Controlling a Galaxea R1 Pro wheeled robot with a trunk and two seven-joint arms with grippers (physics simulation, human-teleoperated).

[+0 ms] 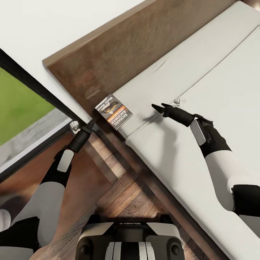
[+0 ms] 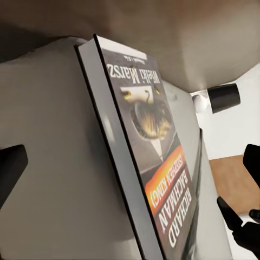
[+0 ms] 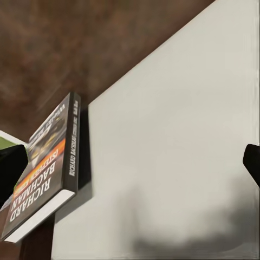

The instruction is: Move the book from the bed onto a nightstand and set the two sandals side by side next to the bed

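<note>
Since the book overhangs the bed corner for pickup, open empty left hand nears; right hand open, empty.

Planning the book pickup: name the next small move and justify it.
Probably ease the left gripper toward the book. The book overhangs the mattress corner on that side, the gripper sits just short of it, and the right gripper hovers farther off.
</note>
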